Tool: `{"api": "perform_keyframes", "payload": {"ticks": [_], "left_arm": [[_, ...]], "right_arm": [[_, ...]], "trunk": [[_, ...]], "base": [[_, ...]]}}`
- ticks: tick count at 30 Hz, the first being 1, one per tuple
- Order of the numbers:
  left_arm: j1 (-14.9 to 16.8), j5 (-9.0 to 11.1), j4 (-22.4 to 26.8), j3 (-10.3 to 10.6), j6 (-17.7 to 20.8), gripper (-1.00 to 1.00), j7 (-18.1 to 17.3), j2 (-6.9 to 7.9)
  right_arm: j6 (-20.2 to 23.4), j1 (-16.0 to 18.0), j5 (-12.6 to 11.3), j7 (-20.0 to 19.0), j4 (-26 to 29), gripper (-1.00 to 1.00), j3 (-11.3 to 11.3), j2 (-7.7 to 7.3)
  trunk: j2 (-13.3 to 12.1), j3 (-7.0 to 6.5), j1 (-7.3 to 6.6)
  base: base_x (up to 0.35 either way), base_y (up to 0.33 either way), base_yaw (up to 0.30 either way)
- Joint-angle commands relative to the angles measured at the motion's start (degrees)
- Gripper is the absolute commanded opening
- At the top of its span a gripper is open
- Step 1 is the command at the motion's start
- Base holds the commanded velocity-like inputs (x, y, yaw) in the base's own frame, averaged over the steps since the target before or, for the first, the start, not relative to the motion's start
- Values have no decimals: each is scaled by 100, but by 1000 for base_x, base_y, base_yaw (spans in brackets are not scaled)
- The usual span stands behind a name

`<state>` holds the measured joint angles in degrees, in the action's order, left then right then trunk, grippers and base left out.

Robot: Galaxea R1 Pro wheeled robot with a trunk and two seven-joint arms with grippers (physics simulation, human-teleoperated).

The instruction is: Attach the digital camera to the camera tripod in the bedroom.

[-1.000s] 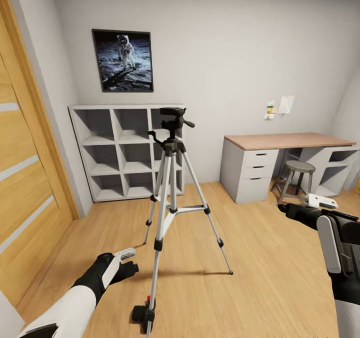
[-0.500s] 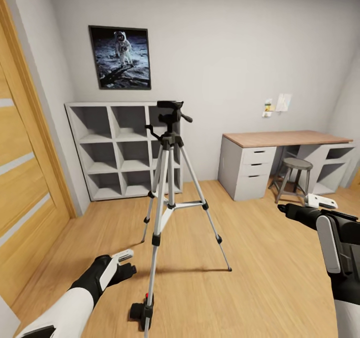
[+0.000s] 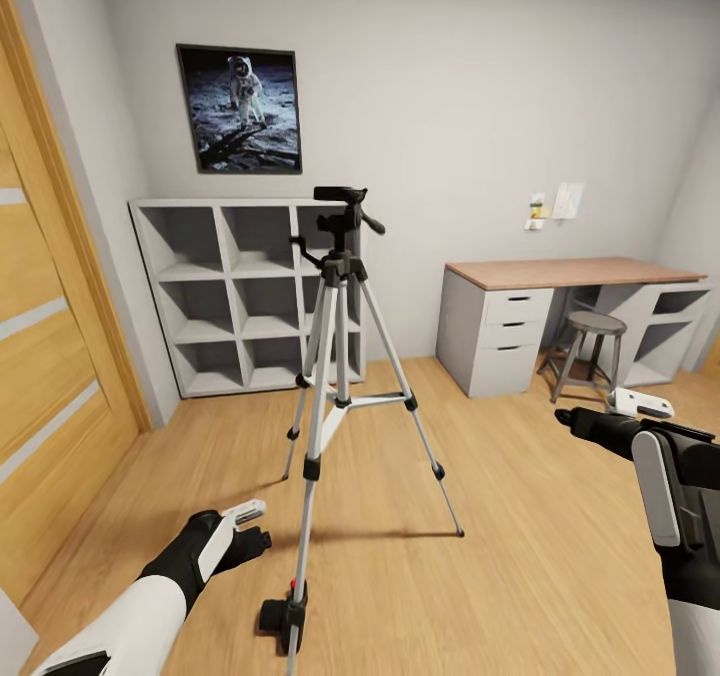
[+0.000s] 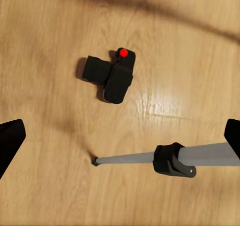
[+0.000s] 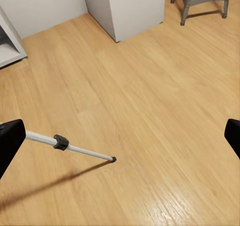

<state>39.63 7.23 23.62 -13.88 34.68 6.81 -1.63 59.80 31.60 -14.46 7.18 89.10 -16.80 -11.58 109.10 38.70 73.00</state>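
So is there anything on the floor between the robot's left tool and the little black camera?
No. In the head view only bare wood floor lies between the left tool and the digital camera.

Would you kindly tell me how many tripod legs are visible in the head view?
3. The camera tripod spreads one leg toward the shelves, one toward the desk, and one toward the robot, ending by the digital camera.

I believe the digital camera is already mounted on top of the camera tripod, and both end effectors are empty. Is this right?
Not quite. The digital camera is not mounted: it lies on the wooden floor beside the foot of one leg of the camera tripod, as the left wrist view shows. The tripod's head carries nothing. The rest holds: the left end effector and the right end effector are both empty.
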Motion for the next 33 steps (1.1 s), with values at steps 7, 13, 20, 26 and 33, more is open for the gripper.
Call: {"api": "perform_keyframes", "payload": {"ticks": [7,13,20,26,33], "left_arm": [[1,62,12,-18,30,100,47,-4],[3,59,12,-18,30,100,44,-4],[29,79,12,-13,76,100,-13,9],[194,77,-23,17,205,100,-93,135],[324,89,-186,17,275,100,-119,348]], "right_arm": [[20,4,-63,56,3,100,2,3],[20,4,-64,56,2,100,2,5],[20,1,-60,56,6,100,2,1],[20,-92,-69,49,157,100,11,-18],[20,-155,-77,47,220,100,118,-25]], "trunk": [[285,132,154],[526,240,286],[807,366,439],[1047,473,571],[1328,599,725]], "base": [[0,0,0],[0,0,0],[0,0,0],[0,0,0],[0,0,0]]}}
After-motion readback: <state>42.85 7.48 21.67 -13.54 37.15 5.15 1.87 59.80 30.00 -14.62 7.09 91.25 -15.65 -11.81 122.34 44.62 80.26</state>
